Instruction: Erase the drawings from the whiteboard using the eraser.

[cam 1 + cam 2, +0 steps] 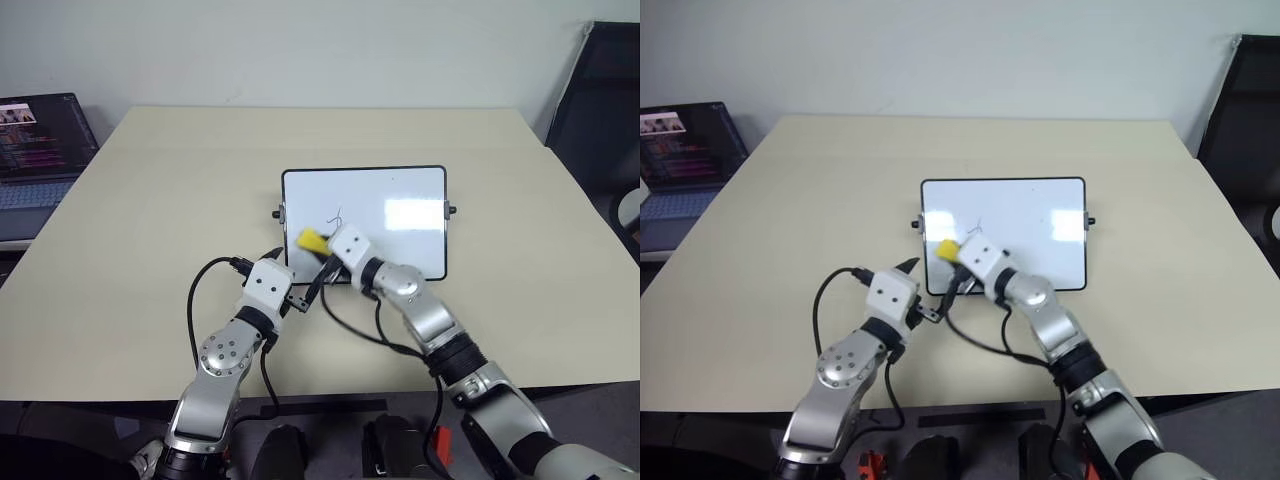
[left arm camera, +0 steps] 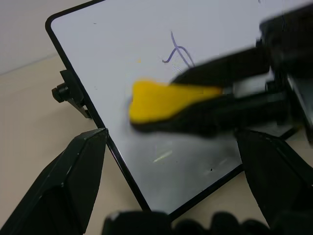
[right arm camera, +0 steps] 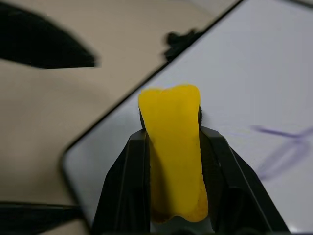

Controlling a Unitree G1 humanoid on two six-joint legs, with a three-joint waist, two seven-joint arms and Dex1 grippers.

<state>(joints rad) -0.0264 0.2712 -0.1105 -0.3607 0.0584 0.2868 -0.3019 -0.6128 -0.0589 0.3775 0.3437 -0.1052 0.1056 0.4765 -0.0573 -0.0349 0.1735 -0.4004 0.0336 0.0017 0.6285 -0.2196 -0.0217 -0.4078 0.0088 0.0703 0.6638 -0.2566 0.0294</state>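
On the beige table, right tool is clamped on the small yellow eraser block at the near-left of the glossy black-framed whiteboard. One thin blue squiggle remains just beyond it. Left tool stands wide, empty, at the board's near-left corner.

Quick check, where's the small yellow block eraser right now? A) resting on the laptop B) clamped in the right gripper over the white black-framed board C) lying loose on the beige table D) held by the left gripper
B: the yellow block eraser sits squeezed between the right gripper's two black fingers, over the white black-framed board near a blue pen squiggle; the left gripper stands open and empty at the board's near corner.
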